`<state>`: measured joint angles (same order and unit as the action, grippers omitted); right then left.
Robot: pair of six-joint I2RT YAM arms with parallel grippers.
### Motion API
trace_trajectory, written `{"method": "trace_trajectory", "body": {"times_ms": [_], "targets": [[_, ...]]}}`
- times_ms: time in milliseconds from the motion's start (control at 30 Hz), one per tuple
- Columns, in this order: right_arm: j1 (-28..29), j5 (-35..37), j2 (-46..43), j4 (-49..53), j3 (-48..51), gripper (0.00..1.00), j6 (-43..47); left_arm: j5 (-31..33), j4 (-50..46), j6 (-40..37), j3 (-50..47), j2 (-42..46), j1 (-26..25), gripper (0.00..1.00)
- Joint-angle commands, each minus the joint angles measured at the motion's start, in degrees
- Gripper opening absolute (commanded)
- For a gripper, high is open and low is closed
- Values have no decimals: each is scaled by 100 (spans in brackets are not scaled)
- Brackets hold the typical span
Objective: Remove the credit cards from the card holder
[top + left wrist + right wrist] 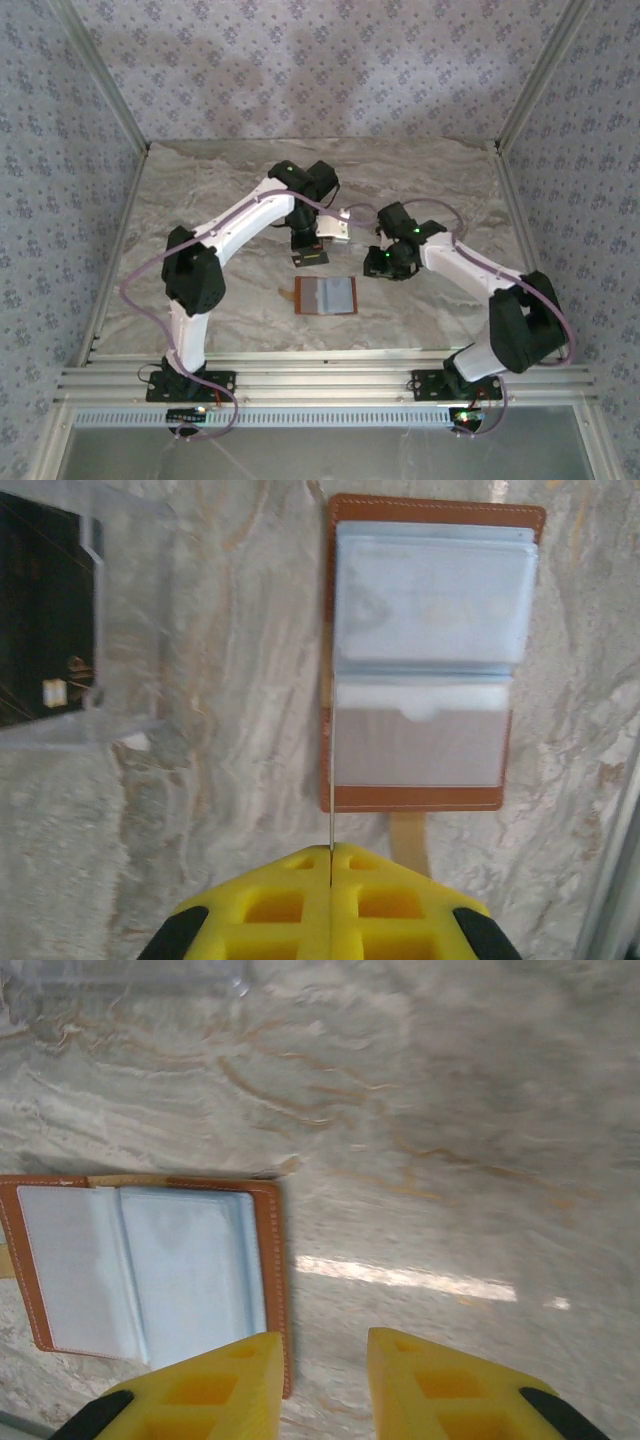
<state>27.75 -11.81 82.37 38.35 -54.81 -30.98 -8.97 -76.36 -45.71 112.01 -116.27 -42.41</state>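
Observation:
The card holder [327,297] lies open on the marble table, brown leather round grey-blue clear sleeves [425,650], its strap towards the left arm's side. My left gripper [330,852] hangs above the table beside it, shut on a thin credit card [329,780] that I see edge-on as a fine line. Another credit card, a dark one [40,620], lies inside a clear plastic box [125,630] further off. My right gripper [325,1380] hovers open with nothing between its fingers, and its left finger [215,1390] is over the holder's right edge [272,1260].
In the top view the clear plastic box shows as a pale shape [335,226] by the left wrist [305,240], and the right gripper [383,262] is just right of it. Patterned walls enclose the table, with aluminium rails [320,385] along the near edge.

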Motion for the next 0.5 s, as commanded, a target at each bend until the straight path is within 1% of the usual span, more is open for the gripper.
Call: {"method": "trace_trajectory", "body": {"times_ms": [0, 233, 333, 467], "targets": [[-201, 128, -345, 434, 185, 29, 188, 66, -566, -669, 756, -396, 35, 0], [-446, 83, -603, 498, 347, 29, 251, 302, -1168, -1096, 2692, -1630, 30, 0], [-470, 49, -638, 491, 399, 29, 260, 368, -1058, -1316, 3016, -1940, 67, 0], [-502, 21, -654, 495, 459, 29, 282, 474, -744, -1514, 3064, -2077, 93, 0]]}}
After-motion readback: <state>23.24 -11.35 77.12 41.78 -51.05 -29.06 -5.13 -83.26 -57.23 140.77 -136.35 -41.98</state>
